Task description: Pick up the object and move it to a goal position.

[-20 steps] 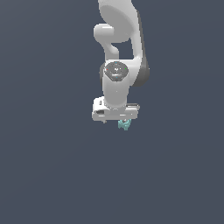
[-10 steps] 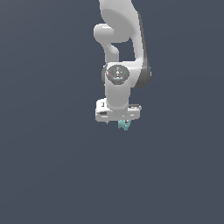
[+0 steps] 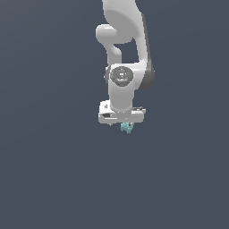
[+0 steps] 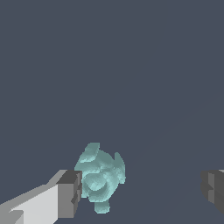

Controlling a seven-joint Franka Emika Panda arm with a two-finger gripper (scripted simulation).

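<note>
Jaws wide apart — teal object (image 4: 100,176) touching one pad (image 4: 70,193) only.

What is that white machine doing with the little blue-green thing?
A white robot arm points downward over a plain dark surface, with a tiny teal lumpy object just below its gripper. In the wrist view the fingers stand wide apart: one sits right beside the object, the other is well clear of it. So the object is not clamped at this moment. No goal marker is visible.

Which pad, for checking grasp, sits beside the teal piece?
The pad on the visible white finger: the teal piece adjoins it, far from the other pad.
</note>
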